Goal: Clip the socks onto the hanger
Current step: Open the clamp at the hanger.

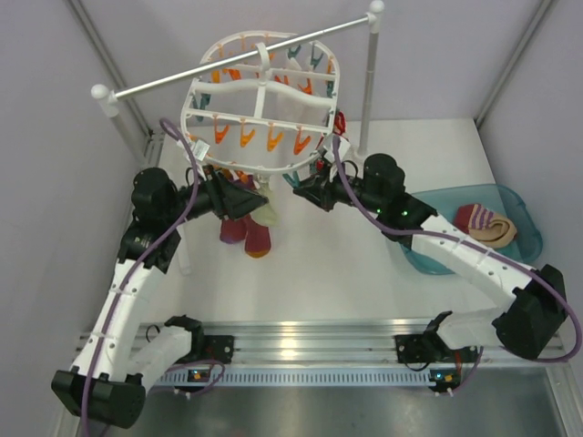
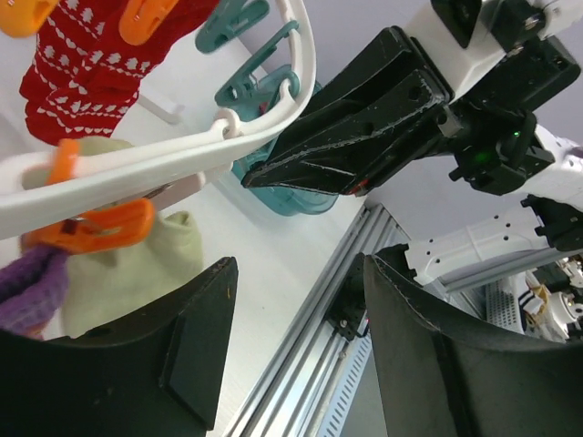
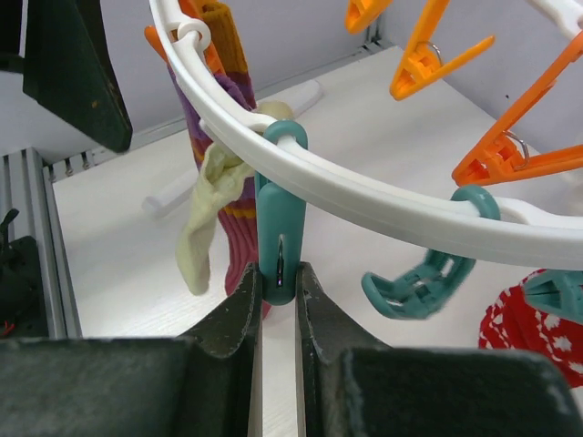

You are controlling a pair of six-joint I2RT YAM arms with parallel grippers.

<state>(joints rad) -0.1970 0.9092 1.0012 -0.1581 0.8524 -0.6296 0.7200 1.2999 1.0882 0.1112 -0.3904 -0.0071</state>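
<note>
The fingers of the right gripper (image 3: 278, 287) pinch a teal clip (image 3: 280, 232) under the rim of the hanger (image 3: 364, 193). The fingers of the left gripper (image 2: 299, 269) stand spread near the cream sock (image 3: 202, 228), which hangs at that rim. If the pinch slips, the clip can snap shut empty and swing the hanger.

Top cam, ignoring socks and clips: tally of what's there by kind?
Robot arms: 2
Hanger: 1
Metal rail: 1
Teal bin: 1
Total: 5
</note>
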